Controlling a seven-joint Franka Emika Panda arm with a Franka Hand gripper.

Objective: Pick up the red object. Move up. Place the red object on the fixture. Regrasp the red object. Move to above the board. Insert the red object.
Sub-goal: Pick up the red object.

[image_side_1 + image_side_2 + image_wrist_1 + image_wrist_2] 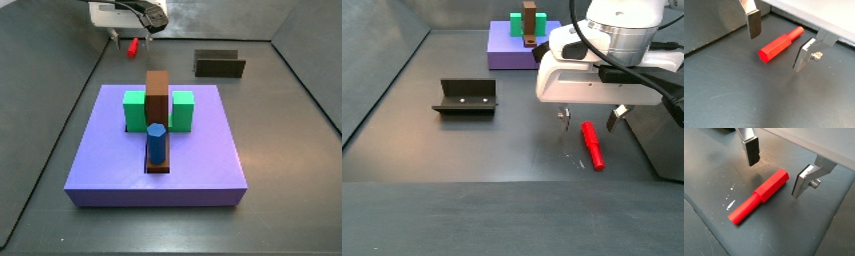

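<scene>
- Dark grey floor (462,160) carries everything; nothing of the task looks done yet.
- Nearest, the red object (592,145) lies flat between the pincer's (591,117) parted, empty fingers.
- Beyond: fixture (465,97), then board (508,50), both waiting.

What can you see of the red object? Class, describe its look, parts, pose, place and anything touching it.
The red object is a small, bright red peg that looks like smooth plastic. It has two parts: a thicker faceted section and a thinner round shaft. It lies flat on its side on the dark grey floor, apart from the board. The open hand hovers over it, one finger on each side; neither touches it. Only the floor touches it.
</scene>
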